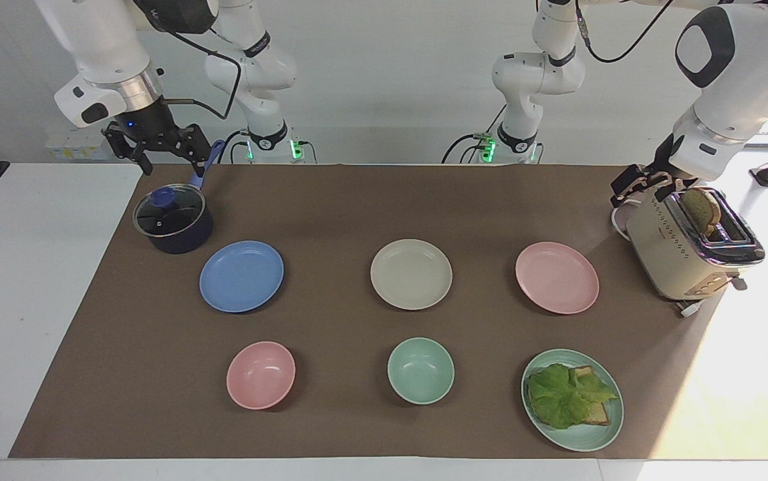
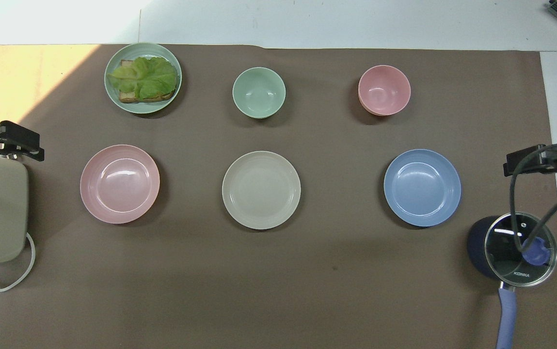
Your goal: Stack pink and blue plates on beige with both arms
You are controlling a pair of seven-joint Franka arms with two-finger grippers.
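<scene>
Two white robot arms wait at either end of a table covered with a brown mat (image 1: 330, 200), neither touching anything.

The right gripper (image 1: 160, 150) hangs in the air over a dark blue lidded saucepan (image 1: 173, 220) at its end of the table, its fingers spread apart and empty. Just past the saucepan from that gripper lies the blue plate (image 1: 241, 276). The left gripper (image 1: 637, 182) hovers by the top of a cream toaster (image 1: 681, 257) with a slice of bread (image 1: 701, 208) standing in its slot. Its jaws stand apart with nothing in them, though the arm and the toaster hide most of it. The pink plate (image 1: 557, 277) lies beside the toaster, a little inward from that gripper.

The beige plate (image 1: 411, 274) sits between the two coloured plates, midway between the grippers. All three plates lie flat, face up, apart from one another in one row along the table. Being round, they have no long axis and point no particular way.

Farther from the robots runs a second row: a pink bowl (image 1: 261, 375), a green bowl (image 1: 420, 370), and a green plate (image 1: 597, 434) bearing toast (image 1: 596, 411) under lettuce (image 1: 564, 397).

From overhead, only the grippers' tips show at the edges, and the toaster is cut off.
</scene>
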